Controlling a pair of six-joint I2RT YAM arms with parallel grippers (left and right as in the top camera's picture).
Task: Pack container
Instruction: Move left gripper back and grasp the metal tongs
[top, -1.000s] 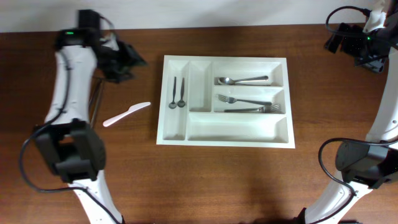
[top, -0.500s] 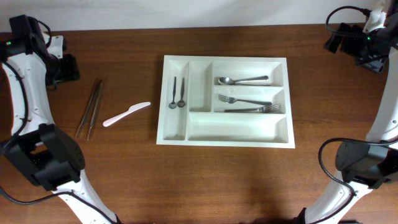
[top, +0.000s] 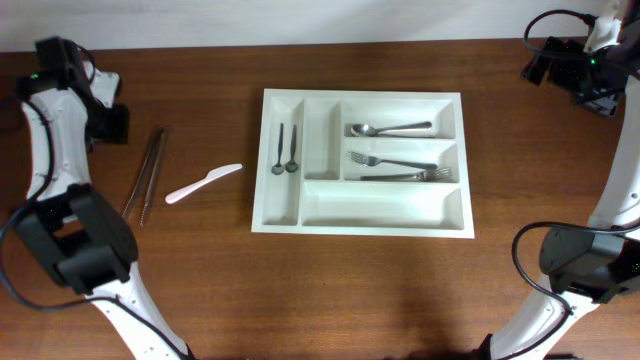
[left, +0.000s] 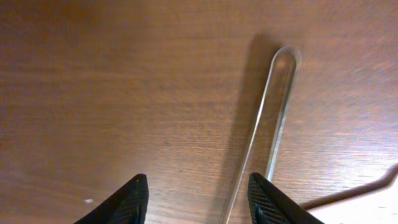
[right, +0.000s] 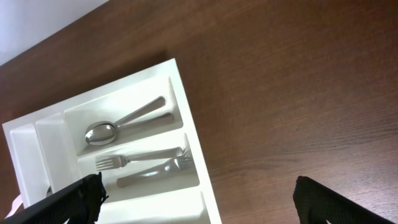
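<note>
My left gripper (left: 199, 204) hangs above the wooden surface (top: 330, 290) near its far left edge, with its 2 fingers apart and nothing between them. Just beside it lie metal tongs (top: 145, 176). From my left wrist camera, their rounded joined end sits up and to the right, and the legs run down toward my right-hand finger. I am above the tongs, not touching them. A white plastic knife (top: 203, 184) lies at a slant between the tongs and the container (top: 362, 95), touching neither. The container sits flat in the middle of the surface, well apart from both of my grippers. Its 2 narrow upright compartments are on the left and its 3 long ones are stacked on the right. 2 small spoons (top: 285, 150) lie side by side in the leftmost upright compartment, bowls toward the near side. 1 larger spoon (top: 390, 129) lies in the top long compartment, bowl to the left. 2 forks (top: 398, 168) lie in the middle long compartment, pointing opposite ways. My right gripper (right: 199, 199) is raised at the far right corner, well away from the container, with its fingers spread wide and holding nothing. Its camera looks down on the container's right end, where the spoon and both forks show.
</note>
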